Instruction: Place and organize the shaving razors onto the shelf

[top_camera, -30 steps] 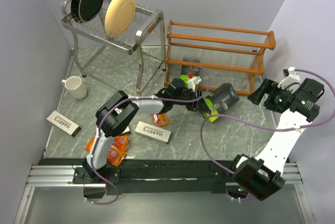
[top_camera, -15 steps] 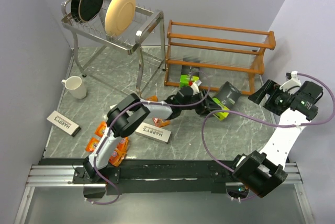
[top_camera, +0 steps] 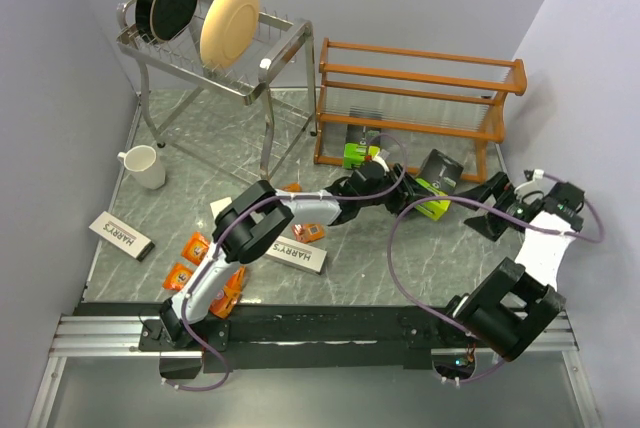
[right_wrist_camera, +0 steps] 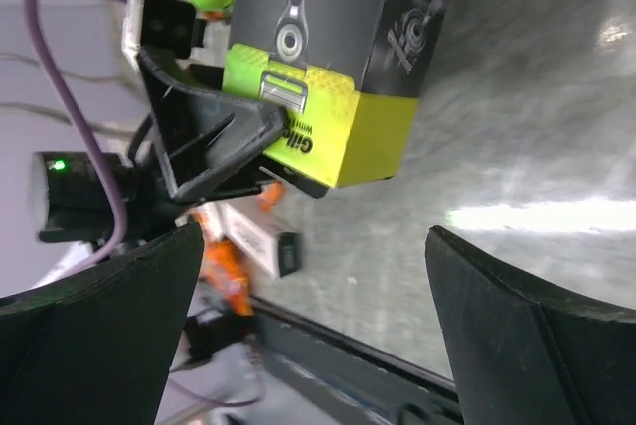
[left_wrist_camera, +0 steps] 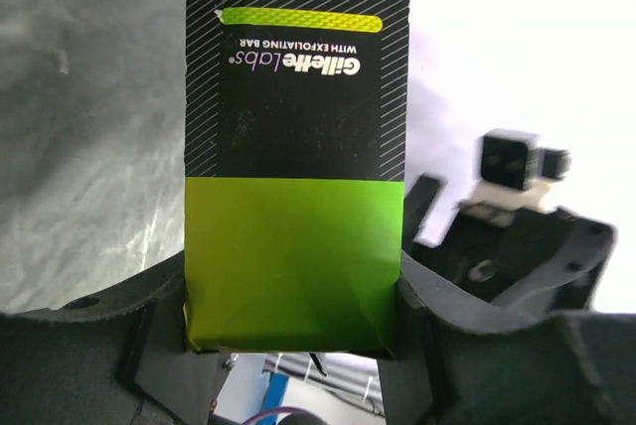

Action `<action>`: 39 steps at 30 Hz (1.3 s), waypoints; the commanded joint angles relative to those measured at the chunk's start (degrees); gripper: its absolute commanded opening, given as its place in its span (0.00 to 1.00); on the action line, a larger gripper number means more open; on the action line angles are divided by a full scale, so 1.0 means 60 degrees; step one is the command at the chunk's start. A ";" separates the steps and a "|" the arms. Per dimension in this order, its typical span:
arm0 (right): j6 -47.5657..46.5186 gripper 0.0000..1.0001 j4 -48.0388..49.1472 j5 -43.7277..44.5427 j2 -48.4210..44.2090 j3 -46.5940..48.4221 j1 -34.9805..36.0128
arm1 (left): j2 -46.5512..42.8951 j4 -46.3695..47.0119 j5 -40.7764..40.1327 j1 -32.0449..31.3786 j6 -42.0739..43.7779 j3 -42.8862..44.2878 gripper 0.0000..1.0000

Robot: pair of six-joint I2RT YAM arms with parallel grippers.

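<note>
My left gripper [top_camera: 413, 200] is shut on the lime end of a black-and-lime razor pack [top_camera: 438, 174] and holds it in front of the orange-brown wooden shelf [top_camera: 420, 76]. In the left wrist view the pack [left_wrist_camera: 296, 137] sits squarely between the fingers. My right gripper [top_camera: 484, 210] is open, just right of the pack and facing it; in the right wrist view the pack [right_wrist_camera: 343, 48] lies beyond the spread fingers [right_wrist_camera: 94, 331]. A second black-and-lime pack [top_camera: 357, 151] stands at the shelf's bottom tier. Three white HARRY'S boxes [top_camera: 297, 254] [top_camera: 120, 235] and several orange packs [top_camera: 194, 247] lie on the table.
A silver metal rack [top_camera: 270, 43] with two plates stands at the back left. A white mug [top_camera: 145, 166] sits by the left wall. The right wall is close beside the right arm. Cables loop over the table between the arms.
My left gripper has carried the black-and-lime pack to the right. My right arm has dropped lower and swung left toward the pack, its gripper still open.
</note>
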 commanded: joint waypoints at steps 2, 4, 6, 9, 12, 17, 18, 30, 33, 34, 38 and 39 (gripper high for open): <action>0.2709 1.00 0.2800 -0.1287 -0.0198 -0.1768 0.0004 | -0.0327 0.0318 -0.0317 0.0202 -0.0380 0.0668 0.01; 0.3250 1.00 0.3383 -0.1125 -0.0140 -0.2180 0.0048 | -0.0327 0.0243 -0.0332 0.0319 -0.0671 0.0653 0.01; 0.4359 1.00 0.4203 -0.1212 -0.0052 -0.3014 0.0048 | -0.0415 0.0126 -0.0288 0.0378 -0.0921 0.0595 0.01; 0.5607 1.00 0.5977 -0.1359 0.0270 -0.3544 0.0091 | -0.0576 0.0418 -0.0215 0.0393 -0.1069 0.0478 0.01; 0.6603 1.00 0.7340 -0.1345 0.0592 -0.3734 0.0208 | -0.0577 0.0594 -0.0229 0.0364 -0.0894 0.0521 0.01; 0.8012 1.00 0.9274 -0.1476 0.0666 -0.4144 0.1043 | -0.0504 0.0594 -0.0229 0.0363 -0.0601 0.0507 0.01; 0.8421 1.00 0.9465 -0.1506 0.0666 -0.4174 0.1087 | -0.0503 0.0565 -0.0215 0.0334 -0.0600 0.0405 0.01; 1.0121 0.97 1.2422 -0.1243 0.1879 -0.4540 0.1614 | -0.0327 0.0405 -0.0317 0.0027 -0.0702 0.0346 0.01; 1.0285 0.95 1.3027 -0.1126 0.2189 -0.4366 0.2052 | -0.0342 0.0258 -0.0448 -0.0120 -0.0732 0.0389 0.01; 1.0096 0.95 1.2533 -0.1111 0.2291 -0.4133 0.2098 | -0.0313 0.0229 -0.0449 -0.0105 -0.0718 0.0419 0.01; 0.9684 0.89 1.1986 -0.0964 0.2599 -0.4013 0.2128 | -0.0269 0.0155 -0.0551 -0.0120 -0.0644 0.0492 0.02; 0.9670 0.88 1.2001 -0.0877 0.2687 -0.4057 0.2128 | -0.0269 0.0126 -0.0580 -0.0134 -0.0601 0.0492 0.02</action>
